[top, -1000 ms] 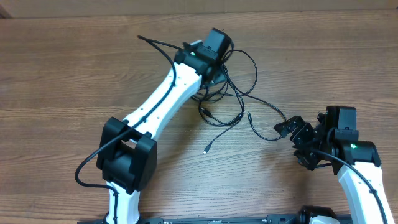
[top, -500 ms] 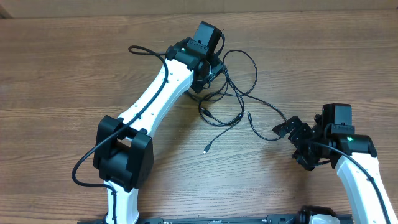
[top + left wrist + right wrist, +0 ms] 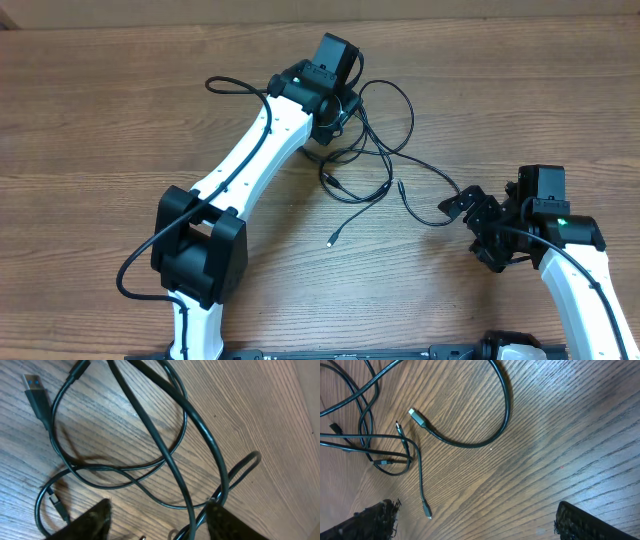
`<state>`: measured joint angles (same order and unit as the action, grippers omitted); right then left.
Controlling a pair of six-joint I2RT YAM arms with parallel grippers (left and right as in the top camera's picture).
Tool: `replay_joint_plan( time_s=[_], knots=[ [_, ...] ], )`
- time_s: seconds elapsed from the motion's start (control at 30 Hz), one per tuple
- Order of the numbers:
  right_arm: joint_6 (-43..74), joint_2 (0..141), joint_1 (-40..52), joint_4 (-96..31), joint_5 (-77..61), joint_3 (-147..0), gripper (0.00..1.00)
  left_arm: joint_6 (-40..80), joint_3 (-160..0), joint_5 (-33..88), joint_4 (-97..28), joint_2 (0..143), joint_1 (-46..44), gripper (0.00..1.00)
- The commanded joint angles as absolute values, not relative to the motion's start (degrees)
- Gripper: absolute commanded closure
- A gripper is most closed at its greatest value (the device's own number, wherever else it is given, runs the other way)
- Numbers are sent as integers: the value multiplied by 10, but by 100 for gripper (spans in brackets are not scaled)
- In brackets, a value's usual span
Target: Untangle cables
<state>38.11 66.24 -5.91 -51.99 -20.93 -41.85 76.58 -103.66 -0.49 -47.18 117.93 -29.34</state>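
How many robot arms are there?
2. The white-and-black left arm reaches up to the tangled thin black cables; the white-and-black right arm sits at the lower right. None seems hidden.

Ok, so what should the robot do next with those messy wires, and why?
Probably shut the left hand on the strand passing through its open gap, then lift gently. The cables cross and loop right beneath it, so it looks best placed to pull one free. The right hand is open, off to the side.

Overhead: looks straight down from afar on whole worktop [image 3: 90, 110]. Left wrist: close over cables [image 3: 148, 425], facing down. Right wrist: farther back, shares same tangle.
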Motion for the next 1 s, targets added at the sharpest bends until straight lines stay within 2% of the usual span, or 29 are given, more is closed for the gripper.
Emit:
replay_joint_plan(
  time_s=[0.0,0.1,0.17,0.2,0.23,0.4,0.53,0.73,0.87,0.97],
  knots=[
    [376,664,-61,-518,-204,-430,0,786,-1046,-29,-471,1201,-301,46],
    [376,664,-61,-517,-204,-430,0,807,-1046,-20,-471,1226,-303,52],
    [376,664,-61,-518,-204,-430,0,814,-1046,-19,-469,1244,-303,67],
    [376,664,-61,-518,-205,-430,0,814,-1046,-19,-469,1247,-303,87],
    [376,664,-61,-518,-205,-430,0,811,-1046,-16,-470,1249,-303,96],
    [356,663,-61,-527,-212,-430,0,748,-1047,20,-483,1233,-299,96],
    [277,663,-61,-517,-261,-430,0,591,-1048,59,-487,1192,-299,96],
    [128,663,-61,-452,-418,-430,0,348,-1048,120,-551,1100,-299,96],
    [124,663,-61,-385,-450,-430,1,232,-1048,127,-609,1041,-299,96],
    [188,663,-61,-335,-460,-430,1,170,-1048,127,-646,1001,-299,96]
  ],
)
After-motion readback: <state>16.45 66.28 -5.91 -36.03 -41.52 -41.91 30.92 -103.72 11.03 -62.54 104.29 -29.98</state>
